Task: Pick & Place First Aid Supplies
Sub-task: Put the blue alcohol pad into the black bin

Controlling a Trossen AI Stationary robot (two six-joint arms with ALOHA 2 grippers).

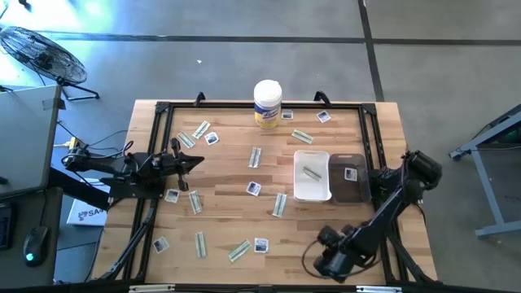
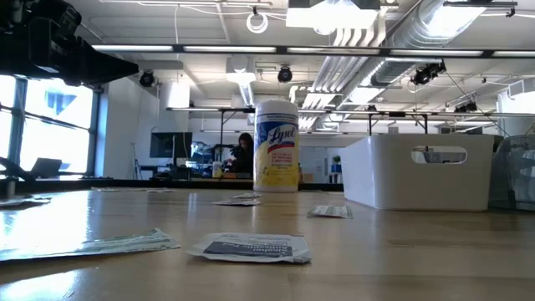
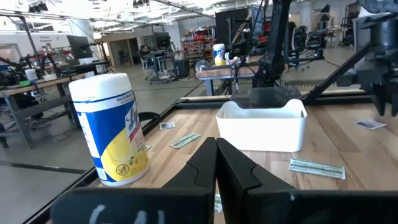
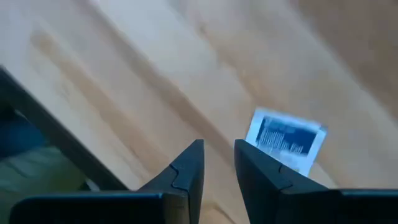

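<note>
The first aid supplies lie flat and scattered over the wooden table point(image 1: 228, 171): narrow pale green strips such as one point(image 1: 279, 203), and small white squares with a dark blue mark such as one point(image 1: 260, 244). One strip point(image 1: 312, 172) lies in a white bin point(image 1: 312, 189), and one square point(image 1: 351, 173) lies in a dark bin point(image 1: 350, 194). My right gripper point(image 4: 217, 158) hovers over the near right of the table, pointing down, open by a narrow gap with only bare wood between its fingers. A square packet point(image 4: 286, 138) lies on the table just beside it. My left gripper point(image 3: 216, 165) waits shut at the left edge, pointing level.
A tall white canister with a yellow label point(image 1: 268, 103) stands at the far edge, in the middle. A black frame point(image 1: 163, 110) runs round the table top. The two bins stand side by side right of centre. Bare wood lies between the packets in the table's middle.
</note>
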